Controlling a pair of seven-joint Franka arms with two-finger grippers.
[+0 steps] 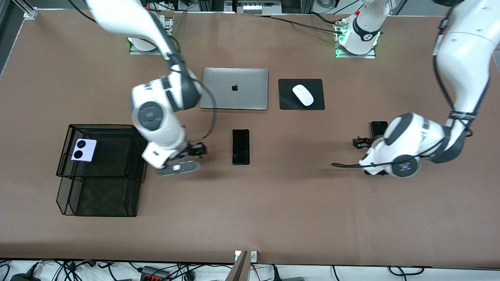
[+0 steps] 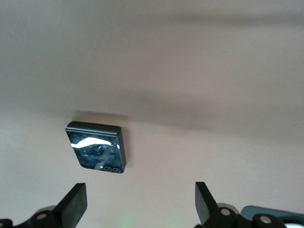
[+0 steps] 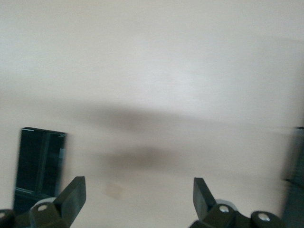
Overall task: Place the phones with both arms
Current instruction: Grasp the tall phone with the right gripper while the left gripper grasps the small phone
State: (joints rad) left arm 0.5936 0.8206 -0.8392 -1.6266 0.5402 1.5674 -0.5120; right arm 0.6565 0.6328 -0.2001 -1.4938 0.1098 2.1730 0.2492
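Black mesh tray (image 1: 97,203), a two-tier rack at the right arm's end of the desk (image 1: 273,218), lies nearest the camera; its upper tier holds the pinkish-white phone (image 1: 84,150) flat, two black circles up; right hand (image 1: 198,149) hangs well above bare desk between the tray and the long slim black phone (image 1: 240,146), forearm bent down from the base at the top of the front view, wrist turned so the fingers point almost straight down; in the right wrist view its fingers (image 3: 71,194) stand wide apart with nothing between them, the slim phone just off to one side; left hand (image 1: 358,143) sits low over the desk just beside the small squarish black phone (image 1: 379,128), arm folded down from the left arm's end, elbow high, wrist tilted downward; left wrist view shows its fingers (image 2: 73,204) spread wide and empty, the squarish phone lying flat ahead of them, apart from both; silver laptop (image 1: 234,89), closed, and white mouse (image 1: 302,95) on a black mouse pad (image 1: 287,102) lie farther from the camera than the phones.
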